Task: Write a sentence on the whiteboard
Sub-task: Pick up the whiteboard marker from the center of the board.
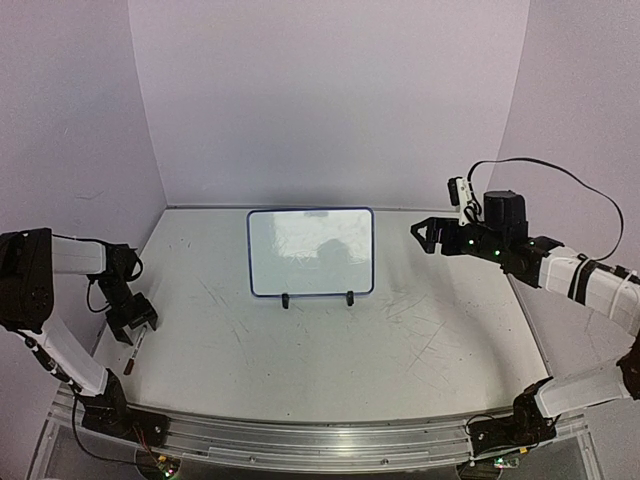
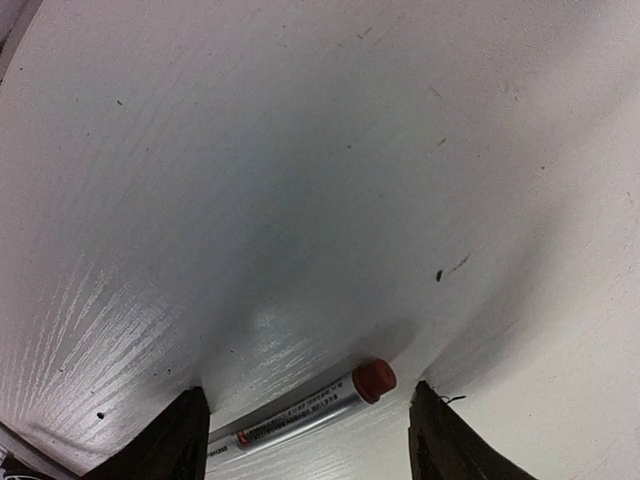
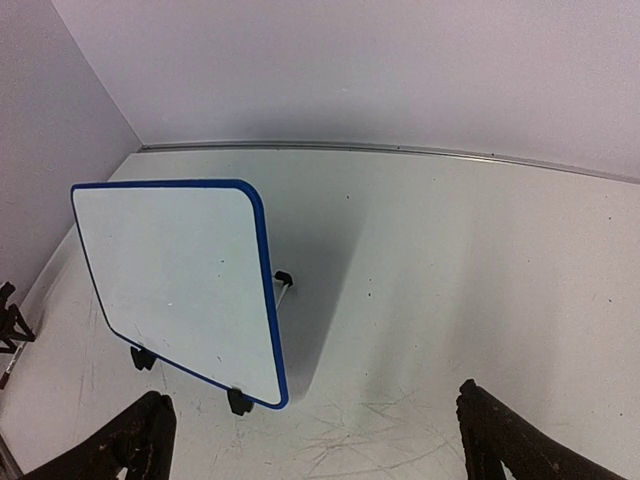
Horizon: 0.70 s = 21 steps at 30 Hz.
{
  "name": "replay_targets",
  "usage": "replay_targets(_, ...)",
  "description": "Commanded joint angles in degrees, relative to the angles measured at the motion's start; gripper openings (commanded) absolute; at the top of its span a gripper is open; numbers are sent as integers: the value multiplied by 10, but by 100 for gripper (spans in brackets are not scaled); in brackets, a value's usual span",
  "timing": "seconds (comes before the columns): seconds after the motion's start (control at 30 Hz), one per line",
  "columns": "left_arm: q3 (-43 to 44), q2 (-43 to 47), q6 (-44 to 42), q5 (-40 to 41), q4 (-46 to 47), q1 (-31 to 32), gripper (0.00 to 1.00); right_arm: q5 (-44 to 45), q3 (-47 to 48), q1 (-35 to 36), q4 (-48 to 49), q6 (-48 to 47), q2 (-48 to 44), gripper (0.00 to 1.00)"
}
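Note:
The whiteboard (image 1: 310,252) (image 3: 180,285) stands upright on its black clip feet at the back middle of the table. Its blue-framed face is blank, and no sentence shows on it. A silver marker (image 1: 136,350) (image 2: 310,408) with a red cap lies flat near the table's left edge. My left gripper (image 1: 140,325) (image 2: 306,398) hangs low over it, jaws apart on either side of the marker, with a gap at each finger. My right gripper (image 1: 428,235) (image 3: 312,400) hovers open and empty in the air to the right of the board.
Lilac walls close the table in at the back and both sides. A metal rail (image 1: 320,440) runs along the near edge between the arm bases. A black cable (image 1: 590,190) loops above the right arm. The tabletop (image 1: 400,330) is scratched in front of the board.

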<state>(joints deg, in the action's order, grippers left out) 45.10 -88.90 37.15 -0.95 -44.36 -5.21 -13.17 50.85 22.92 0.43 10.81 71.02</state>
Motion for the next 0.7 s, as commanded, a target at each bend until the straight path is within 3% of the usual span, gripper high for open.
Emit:
replay_targets(0.0,-5,1,2,-6,0,-1,66,-7,2,2,23,4,-7,98)
replay_targets(0.1,4,4,15,-3,-17,-1,55,-8,2,1,24,5,-5,98)
replay_targets(0.5,-1,7,25,3,-18,0,35,-12,2,2,24,9,-4,98)
replay_targets(0.67,-2,9,25,-4,-18,0,22,-14,1,1,24,10,-4,98)
